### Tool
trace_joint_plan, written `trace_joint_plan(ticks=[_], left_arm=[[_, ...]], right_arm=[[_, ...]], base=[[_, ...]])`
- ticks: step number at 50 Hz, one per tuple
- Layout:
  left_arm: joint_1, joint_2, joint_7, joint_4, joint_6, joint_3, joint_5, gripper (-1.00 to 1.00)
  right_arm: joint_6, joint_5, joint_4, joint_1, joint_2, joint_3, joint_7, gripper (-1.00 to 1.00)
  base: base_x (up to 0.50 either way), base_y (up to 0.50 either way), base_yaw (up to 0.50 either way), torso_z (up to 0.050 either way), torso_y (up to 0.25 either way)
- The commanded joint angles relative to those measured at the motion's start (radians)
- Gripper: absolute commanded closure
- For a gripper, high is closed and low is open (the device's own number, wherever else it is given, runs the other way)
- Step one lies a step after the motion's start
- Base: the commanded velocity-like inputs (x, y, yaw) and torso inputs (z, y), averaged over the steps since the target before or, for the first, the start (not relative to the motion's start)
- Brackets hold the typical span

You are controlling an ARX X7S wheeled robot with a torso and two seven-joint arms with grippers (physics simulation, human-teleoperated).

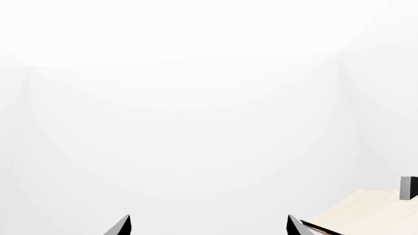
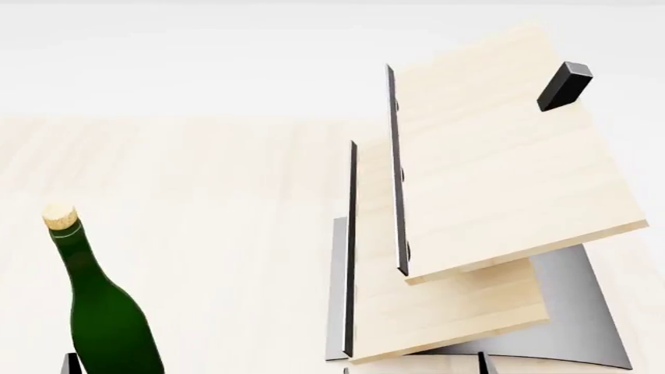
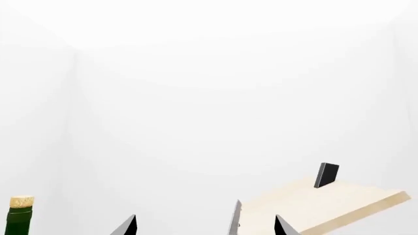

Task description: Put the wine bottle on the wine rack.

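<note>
Wine bottle (image 2: pixel 102 312) upright beside wine rack (image 2: pixel 499 179)

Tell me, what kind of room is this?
Probably a plain pretend room in a computer simulation: bare white walls, a pale wooden table, and only a wine bottle and a wine rack on it.

No readable text, label, brand or number anywhere in views.

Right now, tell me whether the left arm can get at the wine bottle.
Probably yes: the wine bottle stands upright on the left side, apart from the wine rack, with nothing visible crowding it.
</note>
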Motion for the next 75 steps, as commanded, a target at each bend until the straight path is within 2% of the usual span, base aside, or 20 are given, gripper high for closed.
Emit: trace_joint_plan(ticks=[1, 13, 22, 29, 35, 43, 50, 55, 57, 59, 60, 61, 63, 66, 70, 73, 75], left_arm=[[-0.001, -0.003, -0.004, -0.002, 0.001, 0.003, 0.0, -1.0], [-0.002, -0.007, -0.009, -0.002, -0.001, 0.004, -0.002, -1.0], [-0.008, -0.008, -0.01, -0.013, 0.003, 0.009, -0.001, -1.0], [-0.008, -0.01, -0.013, -0.015, 0.004, 0.011, -0.002, -1.0], [-0.007, -0.01, -0.015, -0.006, -0.004, 0.013, 0.002, -1.0], [-0.009, -0.013, -0.017, -0.007, -0.005, 0.013, -0.001, -1.0], [-0.013, -0.017, -0.018, -0.007, -0.008, 0.011, -0.01, -1.0], [-0.014, -0.017, -0.021, 0.002, -0.02, 0.009, -0.006, -1.0], [-0.014, -0.017, -0.022, 0.003, -0.02, 0.01, -0.007, -1.0], [-0.014, -0.017, -0.021, 0.002, -0.02, 0.012, -0.004, -1.0], [-0.014, -0.017, -0.021, 0.005, -0.023, 0.013, -0.003, -1.0], [-0.014, -0.018, -0.022, 0.007, -0.024, 0.011, -0.005, -1.0], [-0.015, -0.02, -0.024, 0.004, -0.021, 0.008, -0.008, -1.0], [-0.014, -0.018, -0.024, 0.007, -0.023, 0.014, -0.001, -1.0], [-0.014, -0.019, -0.026, 0.006, -0.02, 0.015, 0.0, -1.0], [-0.013, -0.018, -0.027, 0.004, -0.02, 0.018, 0.005, -1.0], [-0.011, -0.019, -0.027, 0.01, -0.023, 0.018, 0.005, -1.0]], right_arm=[[0.011, -0.005, 0.006, 0.005, 0.001, -0.006, 0.003, -1.0], [0.012, 0.004, -0.002, 0.009, -0.012, 0.013, 0.035, -1.0], [0.111, -0.079, -0.039, 0.036, -0.038, -0.009, 0.049, -1.0], [0.199, -0.048, -0.082, 0.094, -0.06, -0.003, 0.054, -1.0], [0.357, -0.006, -0.157, 0.211, -0.079, 0.016, 0.054, -1.0], [0.609, 0.141, -0.187, 0.433, -0.087, 0.03, 0.011, -1.0], [0.769, 0.119, -0.155, 0.632, -0.071, -0.009, -0.031, -1.0], [0.797, 0.125, -0.139, 0.708, -0.069, -0.015, -0.054, -1.0], [0.83, 0.147, -0.14, 0.738, -0.068, -0.013, -0.068, -1.0], [0.979, 0.249, -0.148, 0.792, -0.071, 0.026, -0.093, -1.0], [0.934, 0.236, -0.141, 0.792, -0.072, 0.031, -0.095, -1.0], [0.962, 0.227, -0.141, 0.808, -0.061, 0.022, -0.094, -1.0], [1.078, 0.369, -0.158, 0.844, -0.066, 0.069, -0.136, -1.0], [1.143, 0.483, -0.162, 0.883, -0.059, 0.091, -0.201, -1.0], [1.242, 0.545, -0.132, 0.948, -0.058, 0.081, -0.218, -1.0], [1.367, 0.689, -0.078, 1.006, -0.075, 0.114, -0.257, -1.0], [1.387, 0.717, -0.051, 1.023, -0.08, 0.116, -0.273, -1.0]], base=[[0.0, 0.0, 0.0, 0.0, 0.0], [0.0, 0.0, 0.0, 0.0, 0.0], [0.0, 0.0, 0.0, 0.0, 0.0], [0.0, 0.0, 0.0, 0.0, 0.0], [0.0, 0.0, 0.0, 0.0, 0.0], [0.0, 0.0, 0.0, 0.0, 0.0], [0.0, 0.0, 0.0, 0.0, 0.0], [0.0, 0.0, 0.0, 0.0, 0.0], [0.0, 0.0, 0.0, 0.0, 0.0], [0.0, 0.0, 0.0, 0.0, 0.0], [0.0, 0.0, 0.0, 0.0, 0.0], [0.0, 0.0, 0.0, 0.0, 0.0], [0.0, 0.0, 0.0, 0.0, 0.0], [0.0, 0.0, 0.0, 0.0, 0.0], [0.0, 0.0, 0.0, 0.0, 0.0], [0.0, 0.0, 0.0, 0.0, 0.0], [0.0, 0.0, 0.0, 0.0, 0.0]])
